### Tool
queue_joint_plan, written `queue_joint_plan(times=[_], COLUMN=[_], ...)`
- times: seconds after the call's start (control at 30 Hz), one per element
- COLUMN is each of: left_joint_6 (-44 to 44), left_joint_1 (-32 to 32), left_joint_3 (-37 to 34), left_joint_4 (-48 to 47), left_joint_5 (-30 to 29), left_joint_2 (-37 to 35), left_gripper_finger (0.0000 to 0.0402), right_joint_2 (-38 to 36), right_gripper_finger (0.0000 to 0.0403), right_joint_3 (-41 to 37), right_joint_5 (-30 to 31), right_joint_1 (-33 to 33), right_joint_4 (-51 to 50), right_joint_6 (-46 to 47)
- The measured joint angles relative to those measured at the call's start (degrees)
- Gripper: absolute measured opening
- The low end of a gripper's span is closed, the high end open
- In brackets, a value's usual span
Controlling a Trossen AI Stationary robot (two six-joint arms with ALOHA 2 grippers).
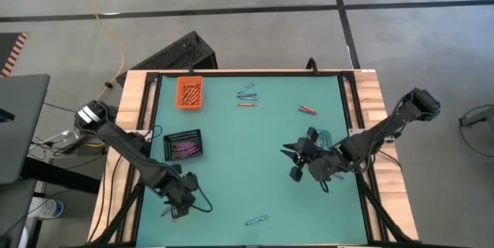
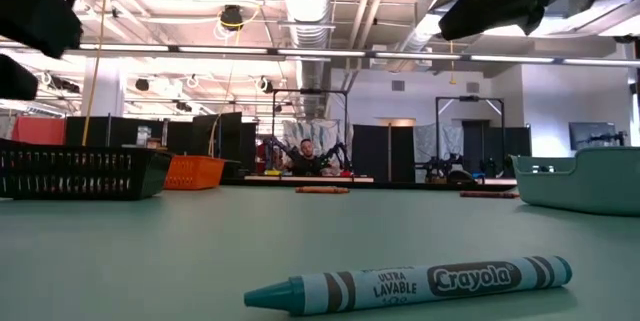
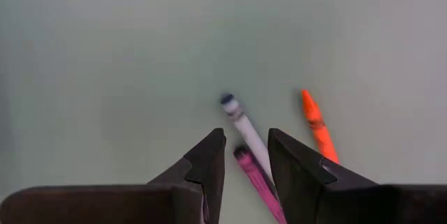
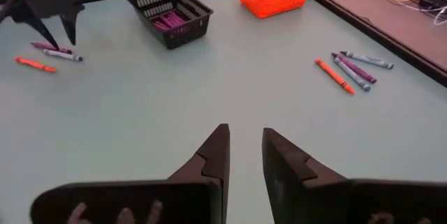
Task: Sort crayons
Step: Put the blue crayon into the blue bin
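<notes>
— Since the trays sit at the far left of the desk (image 1: 255, 136), is that why the left arm is working down there, seen from above?

— Likely. The left pincer (image 1: 176, 208) hangs over loose crayons near the front left edge, not far from the black tray (image 1: 184, 145) of purple ones and the orange tray (image 1: 190, 92) beyond it. More crayons lie at the far side (image 1: 247, 96), and the right pincer (image 1: 305, 163) waits by the teal-green tray (image 1: 324, 141).

— And at desk height?

— A teal crayon (image 2: 410, 284) lies alone up front, unsorted.

— The left wrist?

— Its fingers (image 3: 209, 161) straddle a pink crayon (image 3: 258, 182), a narrow gap showing, not plainly pinching; a white-wrapped one (image 3: 241, 119) and an orange one (image 3: 316, 121) lie beside it.

— The right wrist?

— Fingers (image 4: 213, 155) slightly apart, holding nothing, aimed at the trays.
</notes>
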Motion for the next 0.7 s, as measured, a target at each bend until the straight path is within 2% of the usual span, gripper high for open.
queue_joint_plan(times=[0.17,0.47,0.7], left_joint_6=[0.1,1.2,-0.3], left_joint_1=[0.2,0.1,0.0], left_joint_3=[0.0,-0.4,-4.2], left_joint_4=[0.2,2.6,7.2], left_joint_5=[-0.2,-4.0,-2.9], left_joint_2=[1.6,1.5,1.5], left_gripper_finger=[0.0098,0.0098,0.0098], right_joint_2=[0.0,0.0,0.0], right_gripper_finger=[0.0079,0.0079,0.0079], right_joint_3=[0.0,0.0,0.0], right_joint_5=[0.0,0.0,-0.1], right_joint_1=[-0.5,-0.1,-0.1], right_joint_4=[-0.2,-0.6,-0.6], right_joint_6=[0.0,0.0,0.0])
